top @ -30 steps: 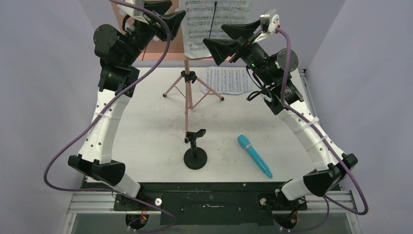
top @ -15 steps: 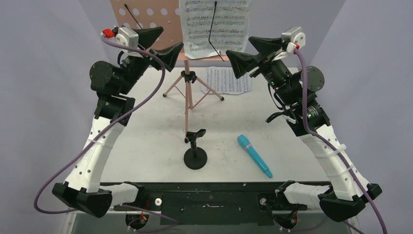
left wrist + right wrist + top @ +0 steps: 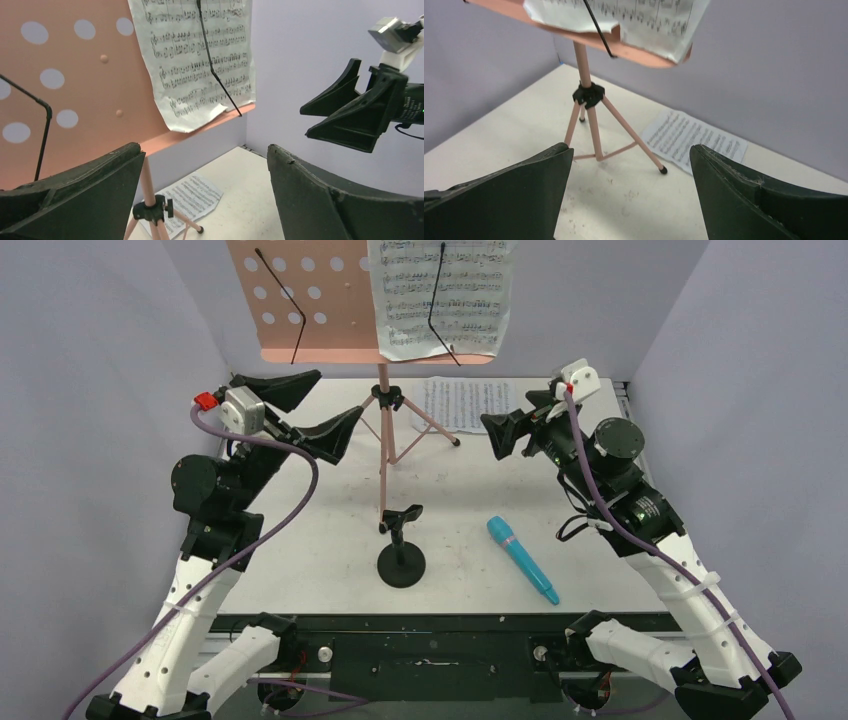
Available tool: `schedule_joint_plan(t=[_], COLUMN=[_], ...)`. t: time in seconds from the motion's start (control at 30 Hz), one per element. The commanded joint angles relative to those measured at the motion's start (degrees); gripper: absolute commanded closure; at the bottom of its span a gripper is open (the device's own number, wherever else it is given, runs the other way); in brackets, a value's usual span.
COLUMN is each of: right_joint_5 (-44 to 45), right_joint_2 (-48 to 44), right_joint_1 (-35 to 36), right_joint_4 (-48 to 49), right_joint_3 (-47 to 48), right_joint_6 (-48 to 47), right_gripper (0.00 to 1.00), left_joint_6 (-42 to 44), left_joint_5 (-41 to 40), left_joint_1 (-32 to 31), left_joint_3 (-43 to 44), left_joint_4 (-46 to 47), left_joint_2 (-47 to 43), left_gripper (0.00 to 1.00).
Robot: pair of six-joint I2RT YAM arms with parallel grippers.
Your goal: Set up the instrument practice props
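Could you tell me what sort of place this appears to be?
Probably a robot test booth: plain lavender walls enclose a white table, and a pink music stand and teal toy microphone sit on it as props.

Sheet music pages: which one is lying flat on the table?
The far page, lying behind the legs of the pink music stand. The other page stands up on that stand's desk, pinned under a black wire arm.
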Motion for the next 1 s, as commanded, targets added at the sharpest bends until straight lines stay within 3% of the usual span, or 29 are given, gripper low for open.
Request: schedule_joint_plan(t=[0.0, 0.4, 0.53, 0.7, 0.97], right_joint_5=[1.98, 1.17, 0.53, -9.62, -12.27], right_joint_2=[-2.69, 2.95, 7.51, 16.32, 29.09], right_joint_1=[-0.43, -1.82, -5.32, -14.92, -18.96], right_joint_4=[-1.61, -2.92, -0.95, 5.17, 10.24], right_joint_3=[-5.13, -15.16, -16.38, -17.21, -13.78], right_joint_6=[1.39, 6.52, 13.59, 28.61, 39.77], right_gripper=[0.10, 0.10, 0.10, 0.10, 0.10], left_joint_6=[-1.65, -7.41, -8.04, -9.55, -13.42], left_joint_5=[-0.16, -5.89, -9.77, -15.13, -23.87], left_joint_1=[0.36, 0.37, 0.37, 0.37, 0.50], left_joint_3=[-4.55, -17.87, -19.52, -19.47, -20.79], left_joint_4=[-3.10, -6.82, -7.88, -11.50, -17.18], left_joint_2=[-4.04, -6.48, -5.40, -2.55, 0.41], left_gripper=[0.06, 0.03, 0.03, 0.03, 0.03])
